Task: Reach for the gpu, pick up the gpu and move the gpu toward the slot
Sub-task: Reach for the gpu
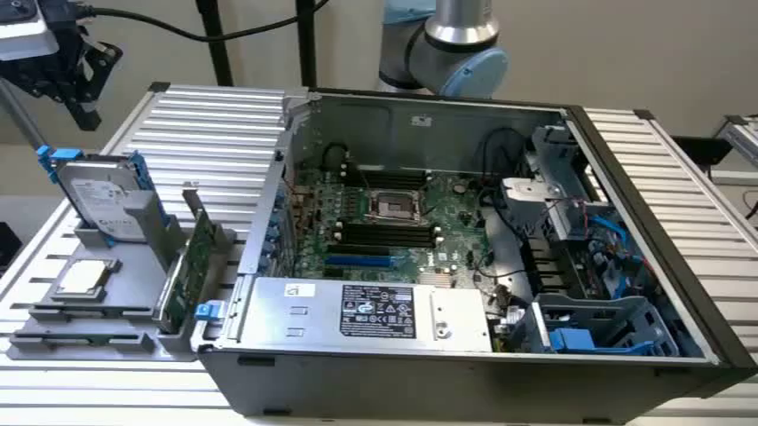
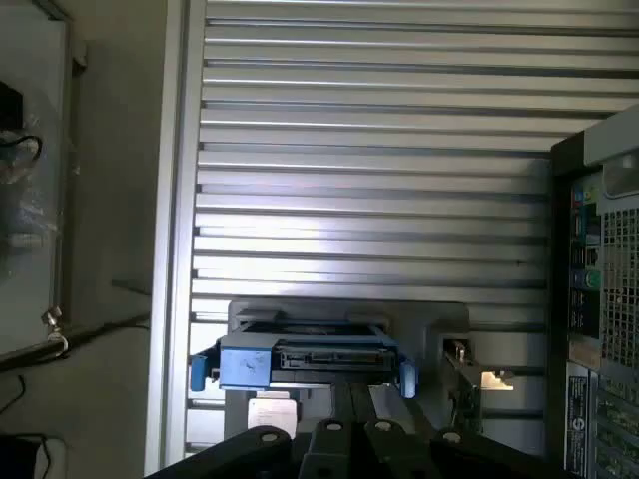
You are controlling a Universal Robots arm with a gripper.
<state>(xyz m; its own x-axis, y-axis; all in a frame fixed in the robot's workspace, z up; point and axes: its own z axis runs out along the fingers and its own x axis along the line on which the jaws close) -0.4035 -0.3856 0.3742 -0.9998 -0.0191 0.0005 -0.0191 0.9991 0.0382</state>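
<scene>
The hand [image 1: 71,84] hangs high over the bench [image 1: 201,133], well apart from the gpu [image 1: 190,257]. The gpu stands on edge in the grey rack [image 1: 83,342], between the drive [image 1: 101,200] and the case [image 1: 474,373]. Whether the hand is wide or narrow, I cannot tell. A good reach would centre over the card's top edge (not the drive beside it) and approach squarely.

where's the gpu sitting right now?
On the exterior view's left, the gpu stands on edge in the gray rack, between the hard drive and the side of the open computer case.
</scene>
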